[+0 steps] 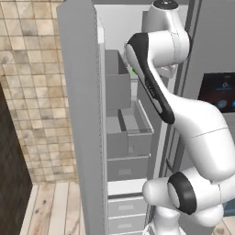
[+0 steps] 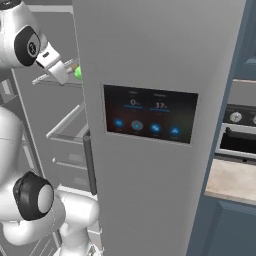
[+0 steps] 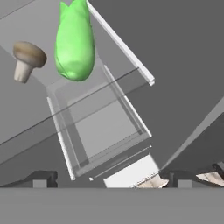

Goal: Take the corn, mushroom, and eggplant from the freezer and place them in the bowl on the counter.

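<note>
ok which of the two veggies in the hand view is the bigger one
The corn: bright green, long and tapered. The mushroom beside it is a much smaller brown-capped piece with a pale stem.

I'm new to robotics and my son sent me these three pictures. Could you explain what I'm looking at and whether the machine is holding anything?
It is a simulated white robot arm reaching into an open freezer. Two pictures come from cameras on its base, behind it to the left and right. The third looks along its end effector, whose dark fingertips stand wide apart at the bottom, holding nothing. On a grey freezer shelf lie a bright green corn and beside it, apart, a small tan mushroom. The right picture also shows the fridge's control panel.
</note>
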Controlling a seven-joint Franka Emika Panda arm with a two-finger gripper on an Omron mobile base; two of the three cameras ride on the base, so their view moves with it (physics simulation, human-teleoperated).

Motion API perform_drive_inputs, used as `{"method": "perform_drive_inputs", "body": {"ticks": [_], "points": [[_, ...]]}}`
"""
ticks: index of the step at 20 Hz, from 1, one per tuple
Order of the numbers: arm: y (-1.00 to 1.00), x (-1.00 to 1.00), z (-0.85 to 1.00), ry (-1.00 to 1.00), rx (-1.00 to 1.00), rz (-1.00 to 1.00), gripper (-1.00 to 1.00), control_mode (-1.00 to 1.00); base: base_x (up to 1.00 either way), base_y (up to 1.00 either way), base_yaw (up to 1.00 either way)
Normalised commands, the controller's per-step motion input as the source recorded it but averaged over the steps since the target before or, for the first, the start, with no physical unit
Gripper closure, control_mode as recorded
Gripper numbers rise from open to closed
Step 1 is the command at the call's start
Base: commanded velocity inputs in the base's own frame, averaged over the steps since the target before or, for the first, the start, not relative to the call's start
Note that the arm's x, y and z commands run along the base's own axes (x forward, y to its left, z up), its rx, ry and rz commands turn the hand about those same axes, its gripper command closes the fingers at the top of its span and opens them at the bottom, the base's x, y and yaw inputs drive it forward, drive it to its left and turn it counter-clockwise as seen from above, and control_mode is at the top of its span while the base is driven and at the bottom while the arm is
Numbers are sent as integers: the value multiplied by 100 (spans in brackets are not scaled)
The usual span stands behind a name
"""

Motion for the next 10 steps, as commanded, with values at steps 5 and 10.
{"method": "perform_drive_inputs", "body": {"ticks": [5,10], "points": [[-15,34,-11,0,-5,0,-100,-100,0,0,0],[-15,45,-2,4,-1,0,-100,-100,0,0,0]]}}
